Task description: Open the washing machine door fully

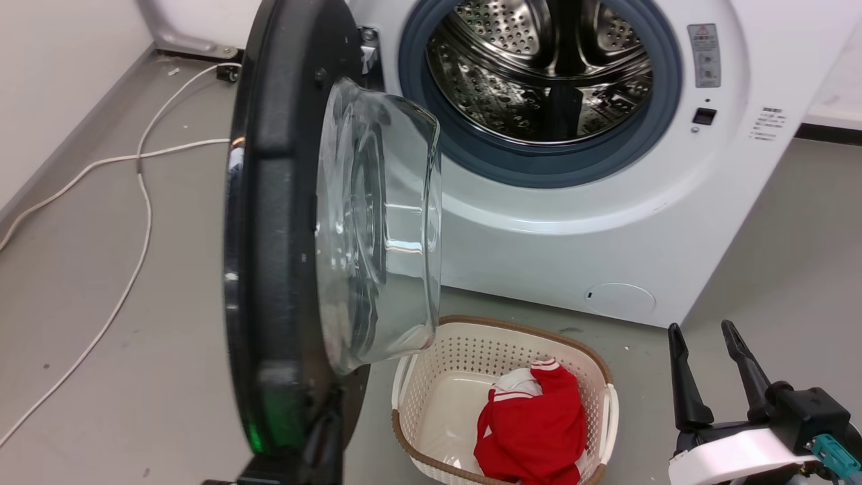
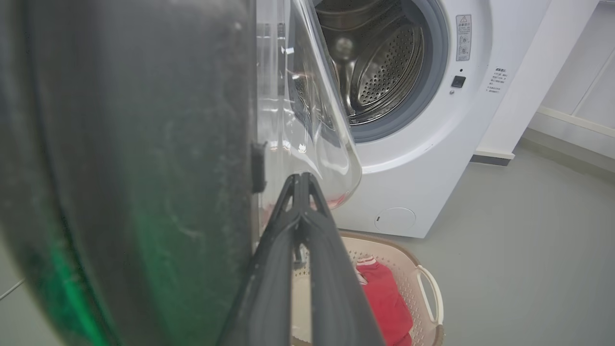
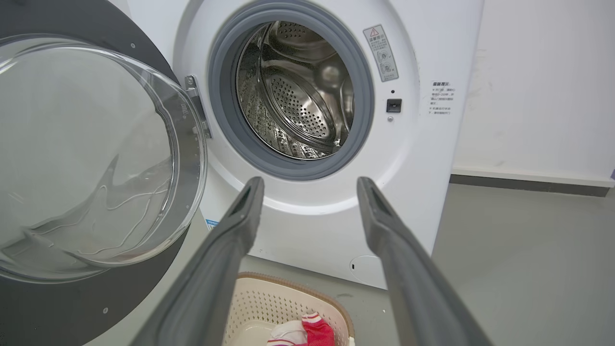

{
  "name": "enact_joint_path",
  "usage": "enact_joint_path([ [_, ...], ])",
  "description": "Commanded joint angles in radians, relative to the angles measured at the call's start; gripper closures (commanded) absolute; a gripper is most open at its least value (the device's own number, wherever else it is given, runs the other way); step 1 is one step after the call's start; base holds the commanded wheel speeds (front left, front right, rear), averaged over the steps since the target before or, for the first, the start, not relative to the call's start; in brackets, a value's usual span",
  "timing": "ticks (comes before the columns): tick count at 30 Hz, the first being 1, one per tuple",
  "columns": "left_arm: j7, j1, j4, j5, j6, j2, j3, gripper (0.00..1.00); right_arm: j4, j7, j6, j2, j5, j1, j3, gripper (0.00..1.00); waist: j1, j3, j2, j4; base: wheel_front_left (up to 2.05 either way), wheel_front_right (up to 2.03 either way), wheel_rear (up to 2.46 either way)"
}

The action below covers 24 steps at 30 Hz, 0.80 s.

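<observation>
Black-rimmed door (image 1: 283, 283) stands roughly square to the washer (image 1: 572, 222). Judged heavy, rigid, hinge-guided; glass bowl (image 1: 377, 222) slick and breakable, so push the inner face of the rim (image 1: 269, 155). Left gripper (image 2: 300, 179), closed on nothing, sits just beside it; right gripper (image 1: 702, 330) spread wide, empty

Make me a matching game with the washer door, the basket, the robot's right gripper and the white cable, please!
1 washing machine door
2 basket
3 right gripper
4 white cable

A empty, jaws apart
B holds red clothes
C swung out from the machine
D lying on the floor

Pairs: 1-C, 2-B, 3-A, 4-D
</observation>
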Motion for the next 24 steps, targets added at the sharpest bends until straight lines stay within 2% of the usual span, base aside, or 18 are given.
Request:
enact_joint_path([
  [1, -0.002, 0.003, -0.002, -0.008, 0.013, 0.015, 0.029, 1.0, -0.002, -0.002, -0.001, 0.002, -0.007, -0.001, 0.002, 0.0, 0.0, 0.002, 0.0, 0.013, 0.0, 0.0, 0.0],
  [10, -0.003, -0.025, -0.012, -0.039, 0.045, 0.047, 0.214, 1.0, -0.009, -0.001, -0.001, 0.002, -0.015, -0.013, 0.003, 0.0, 0.0, 0.027, 0.0, 0.026, 0.0, 0.0, 0.0],
  [12, -0.003, -0.029, -0.011, -0.04, 0.046, 0.055, 0.237, 1.0, -0.01, -0.001, -0.001, 0.002, -0.016, -0.016, 0.001, 0.0, 0.0, 0.031, 0.0, 0.025, 0.0, 0.0, 0.0],
  [13, -0.003, -0.042, -0.001, -0.052, 0.042, 0.063, 0.286, 1.0, -0.012, 0.0, -0.001, 0.002, -0.02, -0.02, -0.002, 0.0, 0.0, 0.041, 0.0, 0.025, 0.0, 0.0, 0.0],
  [19, -0.002, -0.088, 0.032, -0.063, 0.047, 0.089, 0.409, 1.0, -0.023, 0.006, -0.001, 0.003, -0.023, -0.037, -0.009, 0.0, 0.0, 0.077, 0.0, 0.019, 0.0, 0.0, 0.0],
  [24, -0.002, -0.121, 0.068, -0.068, 0.035, 0.112, 0.467, 1.0, -0.031, 0.01, -0.001, 0.002, -0.028, -0.054, -0.015, 0.0, 0.0, 0.103, 0.0, 0.014, 0.0, 0.0, 0.0],
])
